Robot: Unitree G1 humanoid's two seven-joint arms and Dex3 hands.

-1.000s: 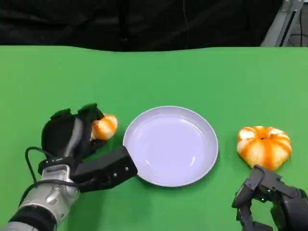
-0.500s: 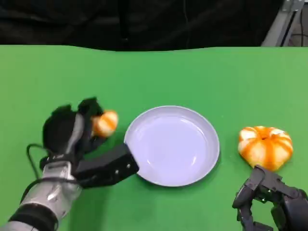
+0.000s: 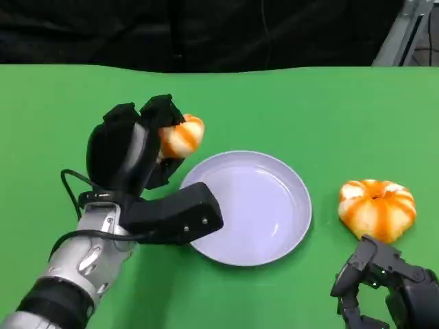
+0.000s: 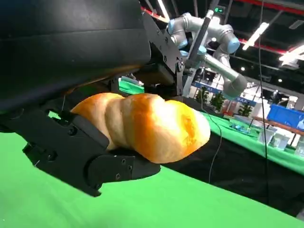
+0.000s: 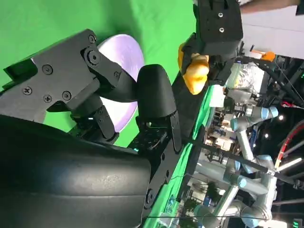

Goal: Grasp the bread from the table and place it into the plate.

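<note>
Left robot hand (image 3: 130, 147) is raised off the bench (image 3: 274, 103) and grips the small bread roll (image 3: 182, 136) between its black fingers, just beyond the far-left rim of the plate (image 3: 278, 233); the roll is clear of both plate and bench surface. From the left wrist camera the roll (image 4: 147, 126) is seen close up: golden, ridged, clamped between fingers (image 4: 71, 142) on two sides, with green bench beneath it. That detail of the grip is not legible from the head camera, which instead shows the roll's position relative to the plate.

Right robot hand (image 3: 384, 284) sits low at the near right edge of the bench, fingers curled in, holding nothing. A larger orange-and-white bun (image 3: 377, 208) lies on the bench just beyond it, to the right of the plate and apart from it. The right wrist camera shows the plate (image 5: 130, 52) past its own fingers, and the left hand's roll (image 5: 194, 73) in the distance.
</note>
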